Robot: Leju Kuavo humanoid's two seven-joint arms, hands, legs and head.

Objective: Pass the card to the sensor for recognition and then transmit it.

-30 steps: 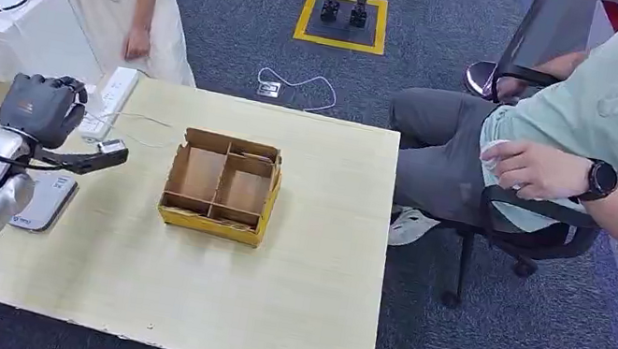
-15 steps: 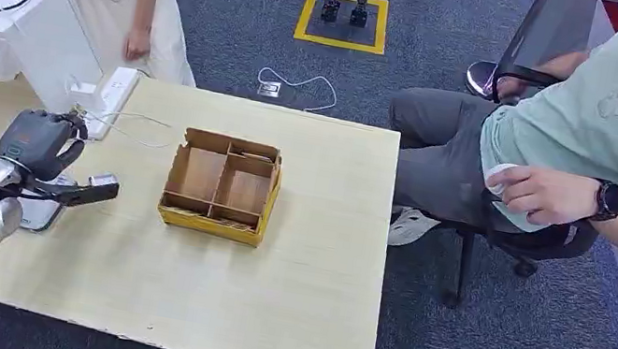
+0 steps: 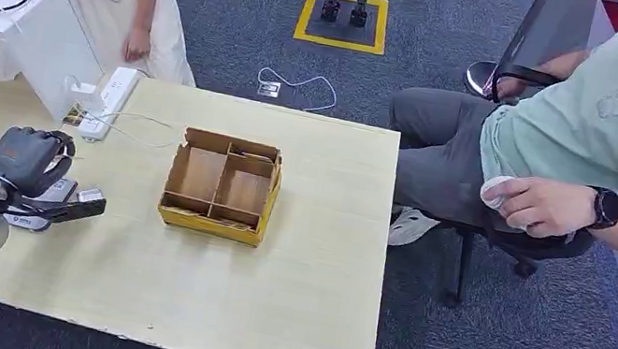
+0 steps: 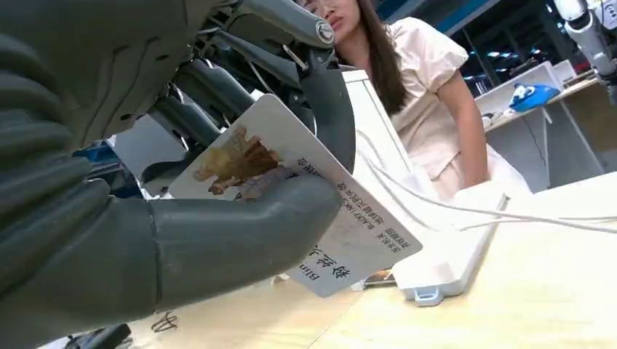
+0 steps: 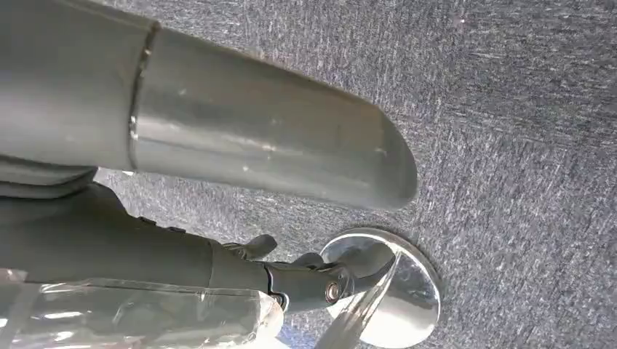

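While the left hand (image 3: 28,158) hides it overhead, the wrist view shows the card (image 4: 342,218) pinched

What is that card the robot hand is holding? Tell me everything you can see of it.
The card is a thin, flat white rectangle with rounded corners that looks like plastic. It carries a small brownish picture near one end and lines of small dark print along its face, too small to read. The left robot hand pinches it between the thick grey thumb and the darker fingers, so the printed end sticks out free. It sits tilted, just above the pale wooden table.
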